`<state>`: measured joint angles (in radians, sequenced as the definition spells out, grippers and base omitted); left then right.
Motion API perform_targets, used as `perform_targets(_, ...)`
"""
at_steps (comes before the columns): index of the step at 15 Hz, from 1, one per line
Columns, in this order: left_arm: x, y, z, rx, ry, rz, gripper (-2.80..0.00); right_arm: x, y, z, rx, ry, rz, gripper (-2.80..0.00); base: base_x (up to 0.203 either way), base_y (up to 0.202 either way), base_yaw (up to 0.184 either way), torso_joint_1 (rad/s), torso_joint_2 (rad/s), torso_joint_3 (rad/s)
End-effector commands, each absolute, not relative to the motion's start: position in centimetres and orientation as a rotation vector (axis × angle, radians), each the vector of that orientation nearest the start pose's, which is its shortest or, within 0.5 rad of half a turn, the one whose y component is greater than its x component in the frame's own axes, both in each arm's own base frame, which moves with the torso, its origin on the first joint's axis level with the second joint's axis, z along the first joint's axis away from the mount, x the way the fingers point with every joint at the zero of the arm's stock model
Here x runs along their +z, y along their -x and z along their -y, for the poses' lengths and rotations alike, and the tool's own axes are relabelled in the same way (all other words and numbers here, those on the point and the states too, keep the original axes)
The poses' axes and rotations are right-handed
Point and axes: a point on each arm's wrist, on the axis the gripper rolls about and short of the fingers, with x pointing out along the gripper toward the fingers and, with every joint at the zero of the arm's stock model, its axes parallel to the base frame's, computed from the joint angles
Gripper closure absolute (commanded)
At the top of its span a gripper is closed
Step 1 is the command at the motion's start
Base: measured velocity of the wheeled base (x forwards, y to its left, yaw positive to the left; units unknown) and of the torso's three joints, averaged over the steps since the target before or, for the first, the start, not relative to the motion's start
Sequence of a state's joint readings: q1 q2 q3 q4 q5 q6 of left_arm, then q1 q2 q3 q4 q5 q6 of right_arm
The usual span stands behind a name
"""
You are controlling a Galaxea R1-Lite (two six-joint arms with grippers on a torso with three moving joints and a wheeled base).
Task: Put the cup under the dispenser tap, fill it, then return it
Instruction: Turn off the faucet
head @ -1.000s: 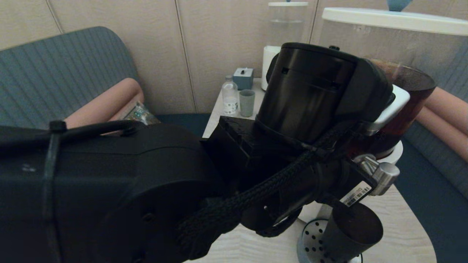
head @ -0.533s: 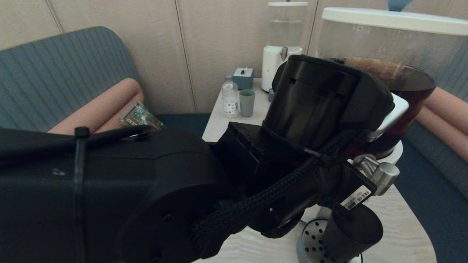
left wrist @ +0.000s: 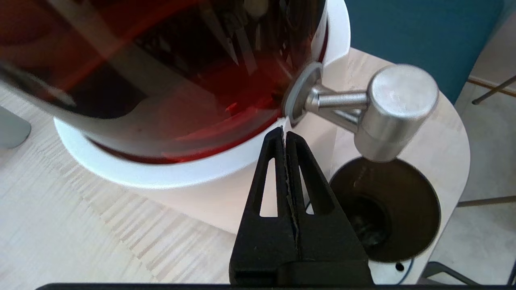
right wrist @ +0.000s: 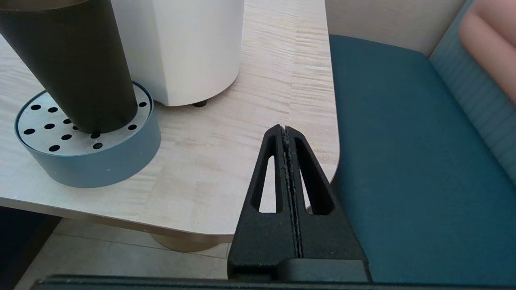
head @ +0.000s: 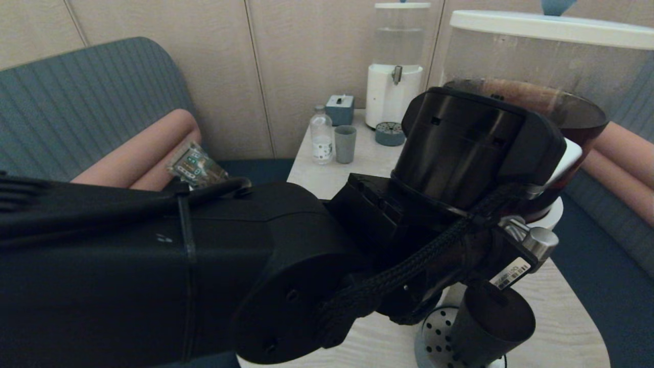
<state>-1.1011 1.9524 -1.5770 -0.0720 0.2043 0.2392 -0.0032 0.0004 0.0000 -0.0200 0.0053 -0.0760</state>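
Note:
The black cup (left wrist: 387, 209) stands upright on a round perforated drip tray (right wrist: 92, 161), directly below the steel dispenser tap (left wrist: 387, 108). Nothing holds the cup, and its inside looks dark. The tap juts from the big dispenser (head: 536, 102) of dark brown liquid. My left gripper (left wrist: 284, 133) is shut and empty, its tips just beside the tap's stem and above the cup's rim. In the head view my left arm (head: 460, 153) hides that gripper, while the cup (head: 490, 322) and tap (head: 536, 240) show below it. My right gripper (right wrist: 284, 129) is shut and empty, low near the table's front corner.
At the table's far end stand a smaller clear-liquid dispenser (head: 396, 66), its small tray (head: 390, 134), a grey-green tumbler (head: 345, 144), a water bottle (head: 321, 135) and a blue box (head: 340, 109). A blue sofa seat (right wrist: 403, 161) borders the table edge.
My left arm has shifted right and lower in the head view, uncovering the smaller dispenser behind it. The cup has stayed on the tray under the tap.

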Motion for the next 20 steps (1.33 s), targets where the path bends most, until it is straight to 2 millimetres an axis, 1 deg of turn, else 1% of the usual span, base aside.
perform_targets(1, 25.1, -18.7, 35.8, -0.918, -0.415, -0.143, 0.0, 7.5, 2.2, 0.0, 0.003, 0.077, 0.009, 0.0, 0.0, 0.0, 0.0, 0.0, 0.0, 0.0)
perform_targets(8, 25.5, -18.8, 36.4, -0.924, -0.401, -0.118, 0.0, 7.5, 2.2, 0.0, 0.003, 0.077, 0.01, 0.0, 0.0, 0.0, 0.0, 0.0, 0.0, 0.0)
perform_targets(10, 25.3, -18.8, 36.7, -0.933, -0.403, -0.121, 0.0, 7.5, 2.2, 0.0, 0.003, 0.077, 0.009, 0.0, 0.0, 0.0, 0.0, 0.0, 0.0, 0.0)
perform_targets(20, 25.2, -19.0, 37.7, -0.94, -0.386, -0.097, 0.0, 7.5, 2.2, 0.0, 0.003, 0.077, 0.009, 0.0, 0.0, 0.0, 0.0, 0.0, 0.0, 0.0)
